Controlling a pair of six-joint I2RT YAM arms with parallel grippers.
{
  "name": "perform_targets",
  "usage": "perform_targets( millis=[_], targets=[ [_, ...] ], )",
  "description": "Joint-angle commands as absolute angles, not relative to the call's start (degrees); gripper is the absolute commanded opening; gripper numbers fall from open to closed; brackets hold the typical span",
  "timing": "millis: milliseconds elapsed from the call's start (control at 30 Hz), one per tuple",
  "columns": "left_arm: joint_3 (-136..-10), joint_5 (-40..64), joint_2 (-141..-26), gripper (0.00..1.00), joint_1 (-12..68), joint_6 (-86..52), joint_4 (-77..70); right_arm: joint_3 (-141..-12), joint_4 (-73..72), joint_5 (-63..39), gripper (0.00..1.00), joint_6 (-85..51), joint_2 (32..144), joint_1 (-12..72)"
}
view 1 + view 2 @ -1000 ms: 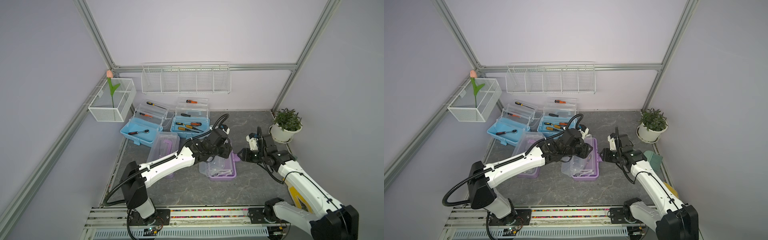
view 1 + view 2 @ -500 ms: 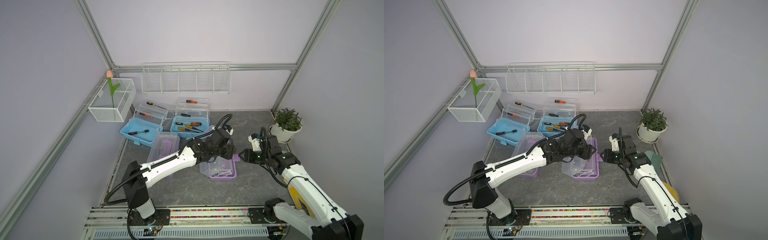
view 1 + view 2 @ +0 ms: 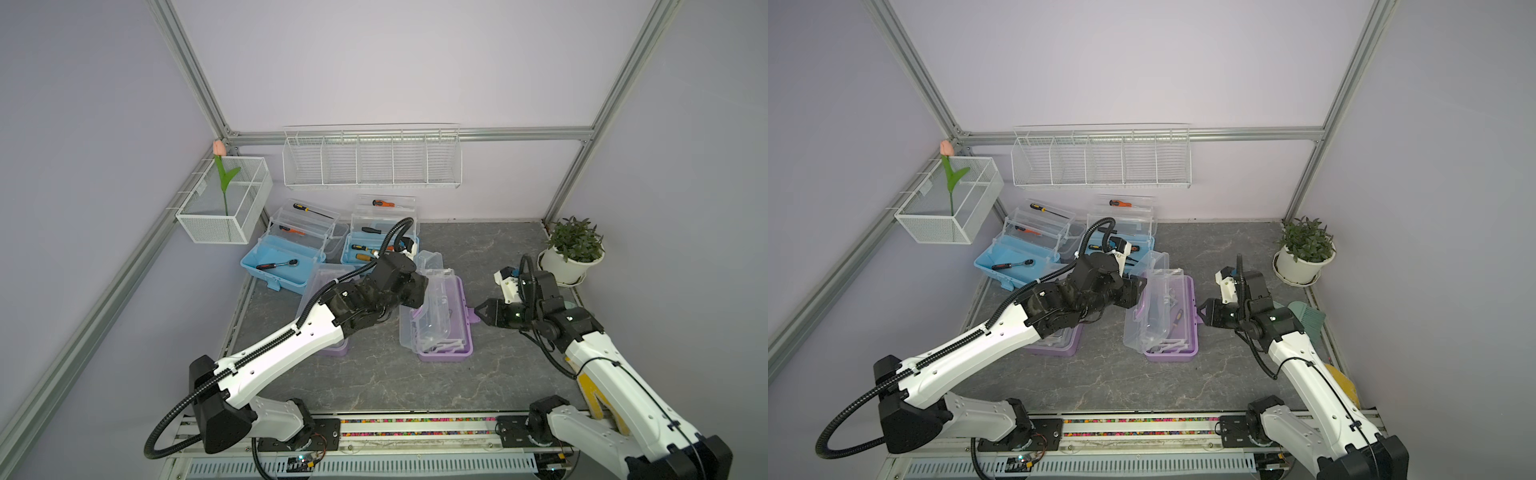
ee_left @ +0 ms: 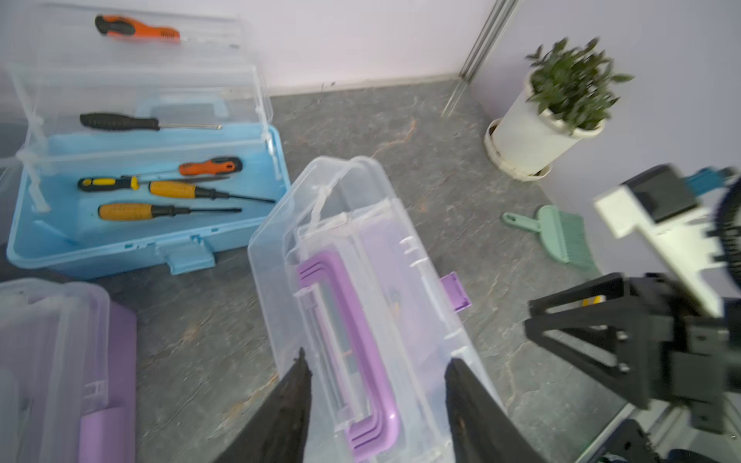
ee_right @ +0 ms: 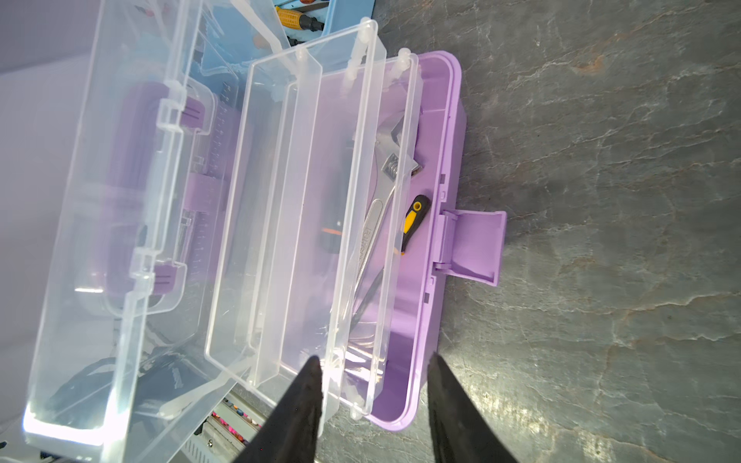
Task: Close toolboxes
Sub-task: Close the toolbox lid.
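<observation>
The middle purple toolbox stands half open. Its clear lid is tilted up over the clear trays, and its latch hangs out flat. My left gripper is open at the lid's left side, with the lid's purple handle beyond its fingertips. My right gripper is open just right of the latch, holding nothing. A second purple toolbox lies under my left arm with its lid down. Two light blue toolboxes stand open at the back.
A potted plant stands at the back right. A green brush lies by the right wall. White wire baskets hang on the back wall and the left wall. Screwdrivers and a ratchet lie in the blue toolboxes.
My left gripper has drawn back to the left from over the middle purple toolbox, and its jaws have widened. The right arm has hardly moved.
</observation>
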State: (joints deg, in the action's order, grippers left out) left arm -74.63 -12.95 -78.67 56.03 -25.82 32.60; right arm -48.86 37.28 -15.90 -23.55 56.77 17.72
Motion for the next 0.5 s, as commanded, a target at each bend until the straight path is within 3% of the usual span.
perform_targets(
  millis=[0, 200, 467],
  targets=[
    [-72.4, -9.3, -82.3, 0.51, 56.2, -28.0, 29.8, -50.0, 38.1, -14.0, 0.45, -23.5, 57.1, 17.8],
    [-77.0, -4.8, -89.5, 0.50, 56.3, -27.9, 31.1, -49.7, 41.1, -9.5, 0.46, -23.7, 57.7, 15.9],
    [-81.6, -6.2, -95.1, 0.51, 56.3, -26.3, 33.6, -45.8, 37.2, -12.1, 0.47, -24.7, 59.9, 12.1]
  ],
)
